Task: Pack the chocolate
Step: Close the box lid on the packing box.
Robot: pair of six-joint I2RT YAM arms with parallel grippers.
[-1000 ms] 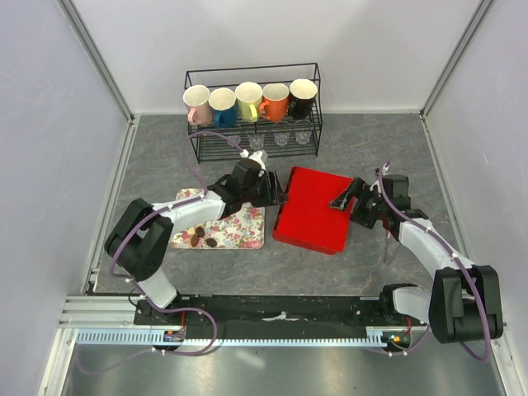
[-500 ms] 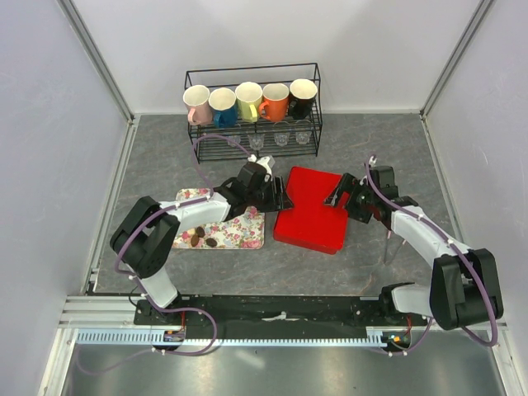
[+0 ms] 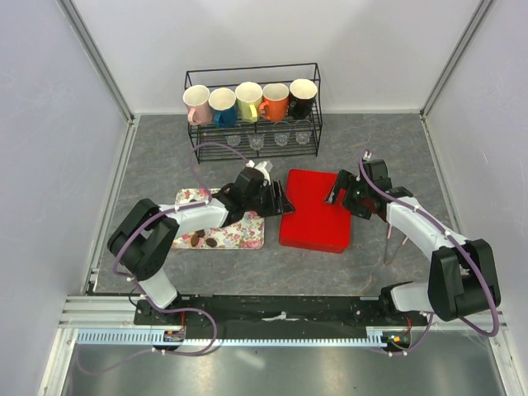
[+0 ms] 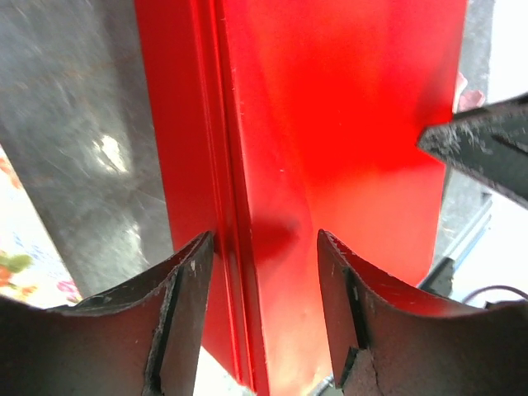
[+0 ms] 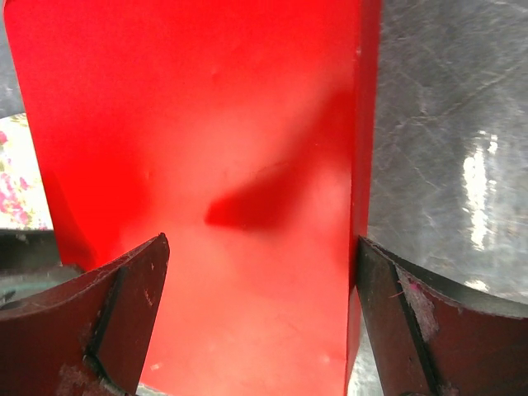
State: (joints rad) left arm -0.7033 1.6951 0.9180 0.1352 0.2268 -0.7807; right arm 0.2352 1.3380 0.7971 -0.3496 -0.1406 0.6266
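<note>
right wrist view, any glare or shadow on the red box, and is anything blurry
Right wrist view: a dark pointed shadow crosses the red box, white glare streaks the grey table, and the right pincer looks soft-edged. Left wrist view: another glare patch on the table, floral tray corner blurred. Top external view: even light, sharp.

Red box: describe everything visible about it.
The red box is a flat, glossy rectangle, apparently closed, with a ridge along one long side. It lies flat on the grey table beside the flowered tray. The open left gripper straddles that ridge; the open right gripper spans the opposite edge. Contact is unclear.
</note>
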